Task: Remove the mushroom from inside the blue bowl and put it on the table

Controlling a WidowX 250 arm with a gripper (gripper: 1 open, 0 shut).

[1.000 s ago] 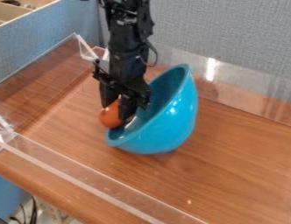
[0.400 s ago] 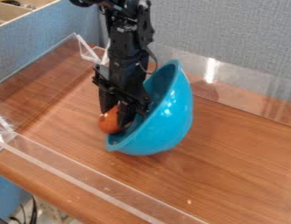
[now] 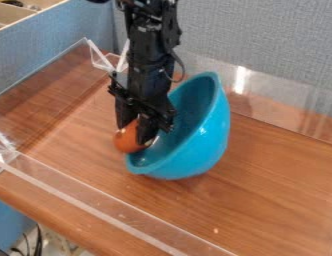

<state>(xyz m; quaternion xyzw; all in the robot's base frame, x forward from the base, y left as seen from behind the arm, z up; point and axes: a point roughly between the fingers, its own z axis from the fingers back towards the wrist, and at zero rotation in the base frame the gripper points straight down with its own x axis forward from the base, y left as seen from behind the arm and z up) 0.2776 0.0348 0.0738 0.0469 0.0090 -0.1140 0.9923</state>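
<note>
The gripper [image 3: 135, 136] pinched the mushroom [image 3: 126, 140] at the tilted blue bowl [image 3: 196, 135]'s near rim, mid-extraction; next, clearing that rim toward the table [image 3: 75, 120].

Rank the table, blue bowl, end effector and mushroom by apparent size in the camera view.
1. Table, spans most of the frame.
2. Blue bowl, tipped on its side.
3. End effector, closed on the mushroom.
4. Mushroom, smallest; partly hidden by the fingers.
</note>
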